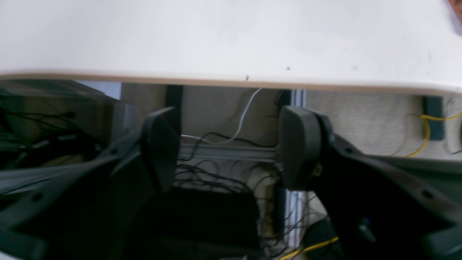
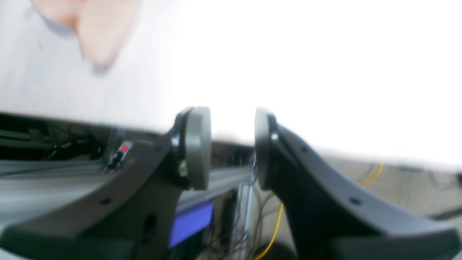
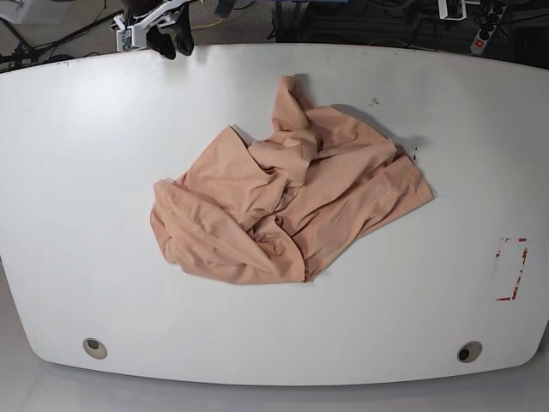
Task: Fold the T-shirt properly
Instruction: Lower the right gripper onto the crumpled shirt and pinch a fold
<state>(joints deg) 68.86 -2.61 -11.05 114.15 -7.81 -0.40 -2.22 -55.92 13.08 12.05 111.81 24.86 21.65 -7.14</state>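
The shirt (image 3: 287, 202) is left crumpled mid-table (image 3: 77, 172), unfolded. Both claws are kept past the far edge, nothing pinched: left gripper (image 1: 231, 148) spread wide, right gripper (image 2: 232, 148) parted narrowly, probably so the heap can be reached freely.

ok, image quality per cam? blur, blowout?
Right wrist view: soft all over, table blown out white, T-shirt a peach smear. Left wrist view: mildly soft, exposure fine, dark below the table edge. Base view: sharp, evenly lit, T-shirt casting only faint shadows.
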